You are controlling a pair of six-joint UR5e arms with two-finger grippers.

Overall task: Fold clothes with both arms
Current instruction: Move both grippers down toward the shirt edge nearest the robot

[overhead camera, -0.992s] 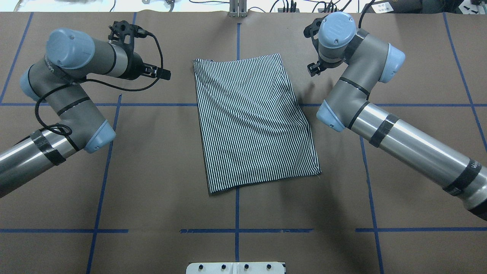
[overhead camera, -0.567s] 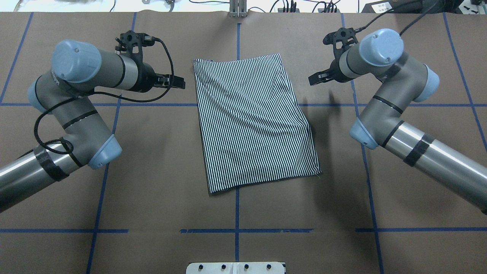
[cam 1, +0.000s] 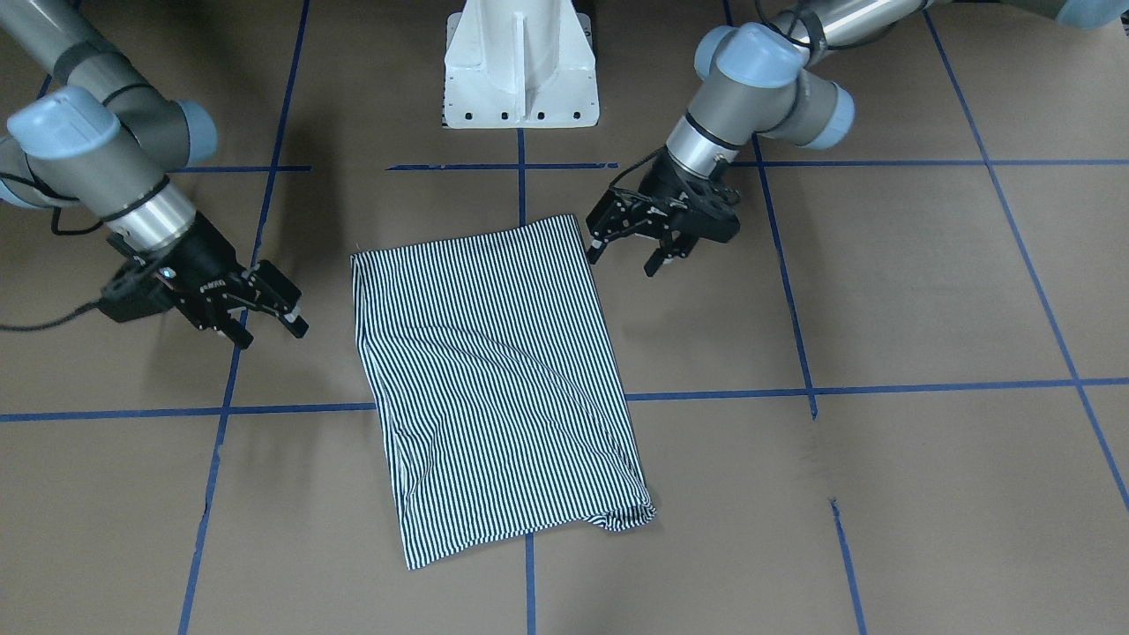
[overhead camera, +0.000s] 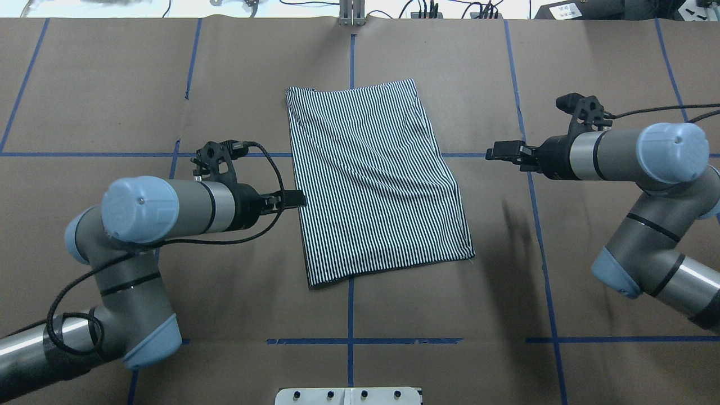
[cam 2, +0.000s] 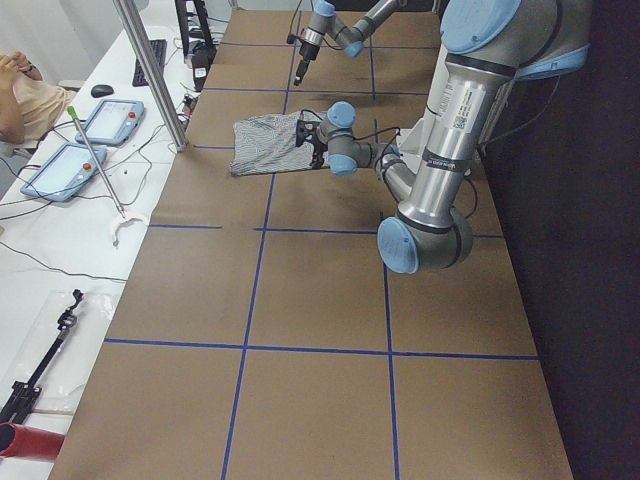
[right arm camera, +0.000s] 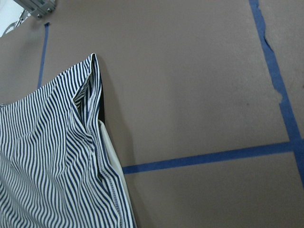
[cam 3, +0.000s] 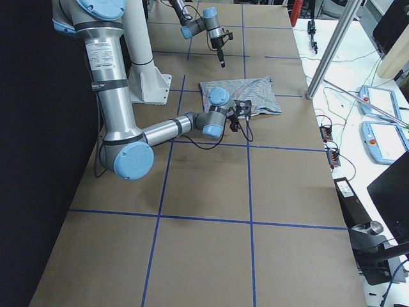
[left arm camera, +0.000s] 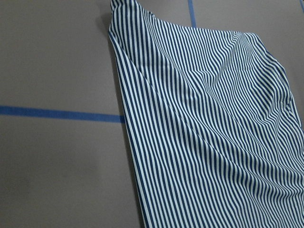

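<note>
Left fingers (cam 1: pixel 654 261) and right fingers (cam 1: pixel 287 313) both spread, nothing gripped; looks like approach for next fold.
Left pair sits just beside shirt (overhead camera: pixel 371 174) L edge, right pair near its R edge, not touching. Shirt lies flat on worktop (overhead camera: pixel 225 292), a narrow rectangle w/ ripples. Probably best: drop low, pinch all layers at matching spots, lift together, keep taut. Count: 1 shirt, 1 left arm (overhead camera: pixel 163 209), 1 right arm (overhead camera: pixel 630 154).

Robotics laboratory. Evidence: desk (overhead camera: pixel 225 84) papered brown with blue tape grid (overhead camera: pixel 350 341); white pedestal (cam 1: pixel 520 62) mounted on it; teach pendants (cam 2: pixel 60 170) and loose cables (cam 2: pixel 30 262) on adjoining side desk (cam 2: pixel 45 232).
</note>
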